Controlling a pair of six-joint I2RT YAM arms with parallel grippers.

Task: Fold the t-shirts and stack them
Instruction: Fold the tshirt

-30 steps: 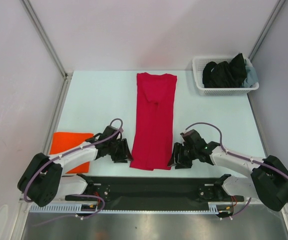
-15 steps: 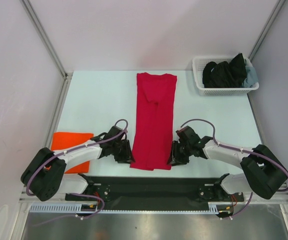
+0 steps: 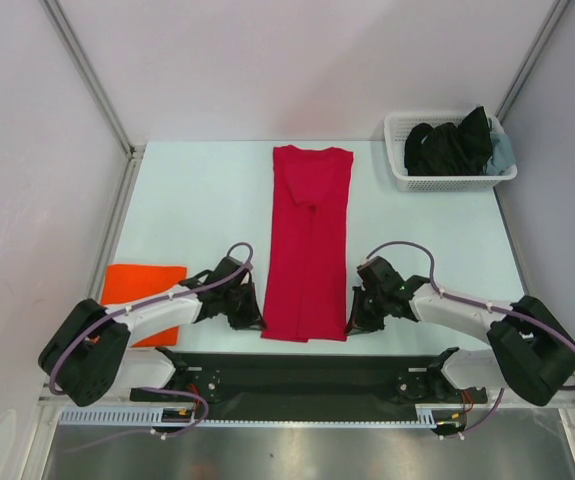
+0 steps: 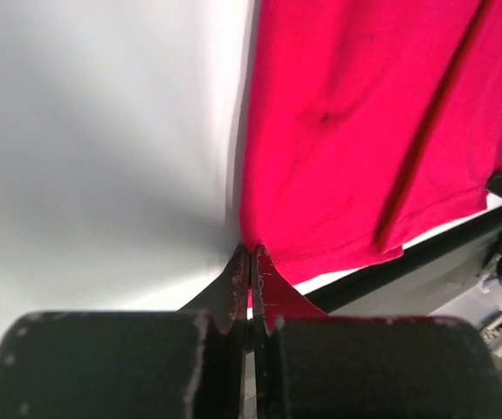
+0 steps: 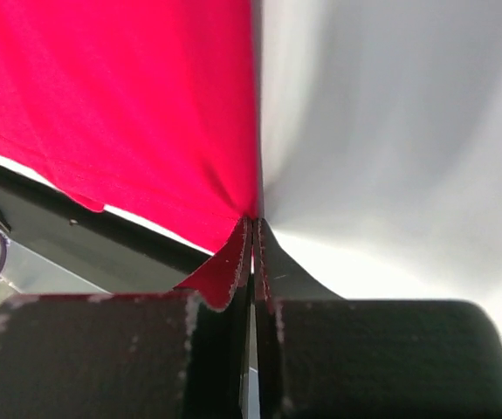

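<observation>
Here the table (image 3: 197, 200) carried the red shirt (image 3: 309, 240), laid as a long narrow strip down its middle, collar end far from the arms. The orange shirt (image 3: 143, 283) sat folded at the near left, well apart. The left gripper (image 3: 252, 319) and right gripper (image 3: 355, 322) were each pinched shut on a near hem corner of the red shirt. The end-to-end fold seemed in hand; next, both corners would need lifting together, evenly, toward the collar.
</observation>
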